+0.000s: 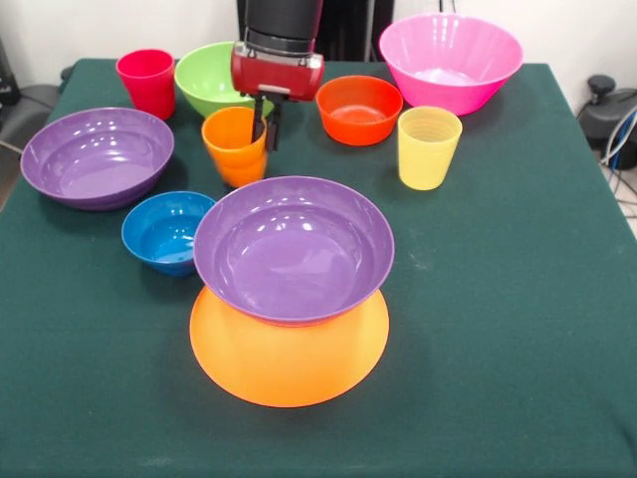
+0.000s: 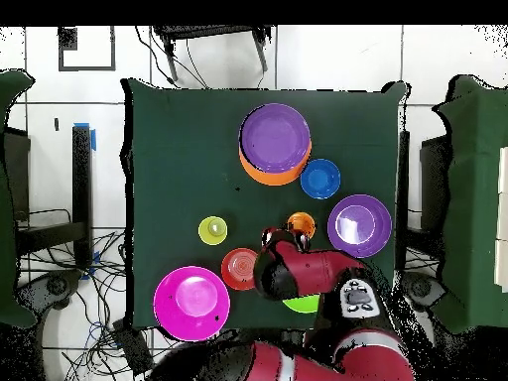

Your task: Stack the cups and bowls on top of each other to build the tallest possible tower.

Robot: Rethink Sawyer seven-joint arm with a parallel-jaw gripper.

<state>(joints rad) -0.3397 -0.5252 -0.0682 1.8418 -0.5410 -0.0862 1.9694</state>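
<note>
A dark green cloth-covered table (image 1: pixel 518 329) fills the front view, with a pale wall behind and cables at the right edge. Low in the centre of the frame the tower (image 1: pixel 291 289) is begun: a glossy purple bowl (image 1: pixel 294 249) is nested upright on an inverted yellow-orange bowl (image 1: pixel 289 354), presumably so the broad rim gives a stable base. The big pink bowl (image 1: pixel 451 60) is seen at the upper right, and a second wide purple bowl (image 1: pixel 97 156) at the left. A green bowl (image 1: pixel 209 78) is placed at the top, partly hidden by the arm. Right of it an orange-red bowl (image 1: pixel 358 109) is found, and a small blue bowl (image 1: pixel 166 231) lies just left of the tower. All are smooth, rounded plastic, left open side up except for the inverted one.

The tapered cups are spread across the upper half: yellow cup (image 1: pixel 428 147) at the right, red-pink cup (image 1: pixel 147 82) at the upper left, orange cup (image 1: pixel 235 145) at the centre. The gripper (image 1: pixel 265 123) is lowered at the orange cup's right rim; its dark fingers appear close together, one seemingly inside the rim, though a firm clamp cannot be confirmed. The cup is judged the next piece to be lifted.
</note>
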